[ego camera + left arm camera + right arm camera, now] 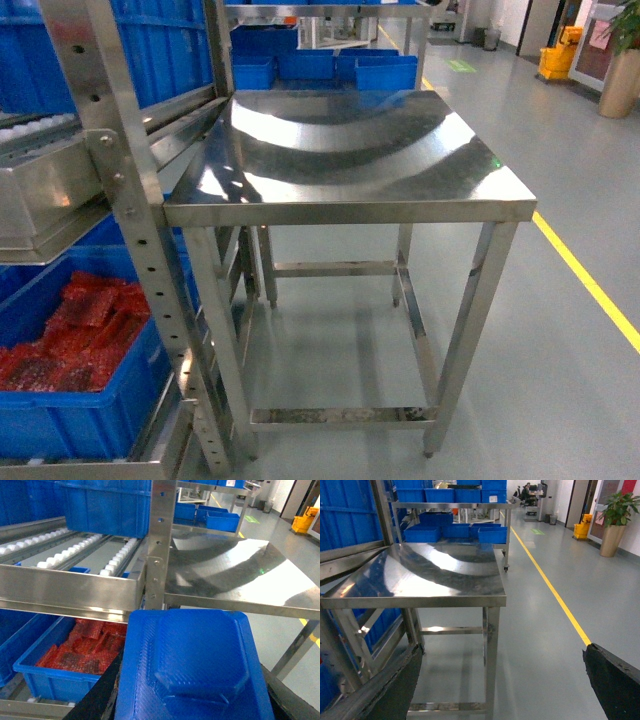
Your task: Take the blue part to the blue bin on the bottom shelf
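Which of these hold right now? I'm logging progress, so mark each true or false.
1. The left pincer holds a blue part. True.
2. The steel table has bins on it. False: its top shows nothing.
3. The blue bin on the bottom shelf holds red items. True.
4. The right pincer grips a part. False: its fingers stand apart with nothing between them.

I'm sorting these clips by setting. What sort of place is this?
Probably a factory or warehouse floor: steel flow racks with white rollers, stacked blue bins, a stainless worktable, and a yellow lane line painted on the grey floor.
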{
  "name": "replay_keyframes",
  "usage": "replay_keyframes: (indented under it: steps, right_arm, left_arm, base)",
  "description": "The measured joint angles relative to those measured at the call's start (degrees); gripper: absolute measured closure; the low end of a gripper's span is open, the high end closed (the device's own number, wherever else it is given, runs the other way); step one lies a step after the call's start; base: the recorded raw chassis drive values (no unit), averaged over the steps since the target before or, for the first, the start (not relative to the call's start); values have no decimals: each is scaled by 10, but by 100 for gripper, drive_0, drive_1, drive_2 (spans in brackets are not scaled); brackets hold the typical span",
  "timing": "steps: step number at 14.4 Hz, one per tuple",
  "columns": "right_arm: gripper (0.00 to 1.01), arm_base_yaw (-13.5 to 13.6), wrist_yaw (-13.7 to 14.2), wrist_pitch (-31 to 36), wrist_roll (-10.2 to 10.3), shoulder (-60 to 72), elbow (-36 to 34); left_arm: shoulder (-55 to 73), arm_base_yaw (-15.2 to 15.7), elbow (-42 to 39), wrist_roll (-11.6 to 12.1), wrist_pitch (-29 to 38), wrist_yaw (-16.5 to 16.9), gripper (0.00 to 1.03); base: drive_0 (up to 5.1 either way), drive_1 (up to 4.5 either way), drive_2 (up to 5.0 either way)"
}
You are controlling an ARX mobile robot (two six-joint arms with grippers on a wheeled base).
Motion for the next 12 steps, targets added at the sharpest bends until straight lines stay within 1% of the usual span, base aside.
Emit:
replay_keyframes:
  steps: [12]
  right_arm:
    - [3,0,0,0,0,0,0]
  left_arm:
    - [0,0,0,0,-1,0,60]
  base:
    - [-503,240,240]
